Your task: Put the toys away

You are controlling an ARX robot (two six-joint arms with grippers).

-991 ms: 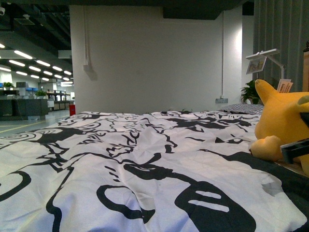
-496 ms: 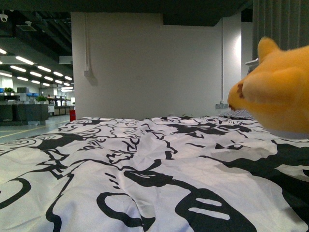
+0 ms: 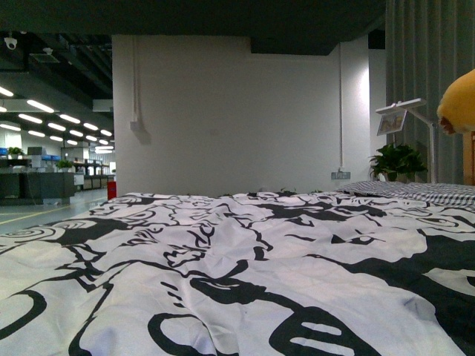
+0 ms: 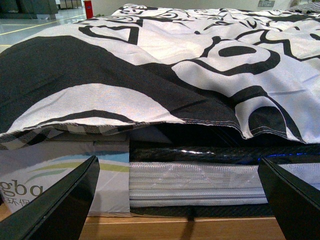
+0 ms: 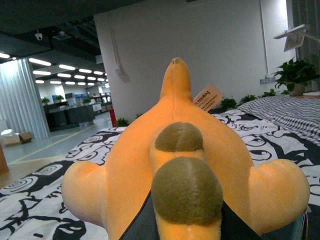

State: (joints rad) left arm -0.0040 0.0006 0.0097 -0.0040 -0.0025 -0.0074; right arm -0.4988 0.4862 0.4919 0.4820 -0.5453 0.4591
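- Front view: The toy (image 3: 460, 104) is showing only as a yellow-orange lump at the right border, hanging in the air well above the bed cover (image 3: 223, 259). No fingers are appearing in this view. A lamp (image 3: 404, 111) and a plant (image 3: 397, 159) are standing behind the bed, near the toy.
- Left wrist view: The left gripper (image 4: 175, 200) is waiting with its two dark fingers (image 4: 60, 205) spread wide and nothing between them. In front of the fingers, the edge of the bed cover is hanging over a mattress (image 4: 195, 182). A printed box (image 4: 65, 172) is sitting just beyond one finger.
- Right wrist view: The toy is filling the picture, lying straight out ahead of the fingers (image 5: 137, 227). These are showing only as dark wedges on both sides of its brown lower part. The right gripper (image 5: 187, 232) is clenching the toy, I judge, because the toy is floating free of the cover. A paper tag (image 5: 207, 96) is sticking out at the end farthest from the fingers.
- Doing the step well: The toy is being carried, and a bluish open bin is partly showing beneath it in the right wrist view. The plush is soft, so it could slip out of the fingers. The right gripper should be pressing firmly and moving smoothly, with the toy travelling high over the cover. The left arm is best resting low, out of the way.
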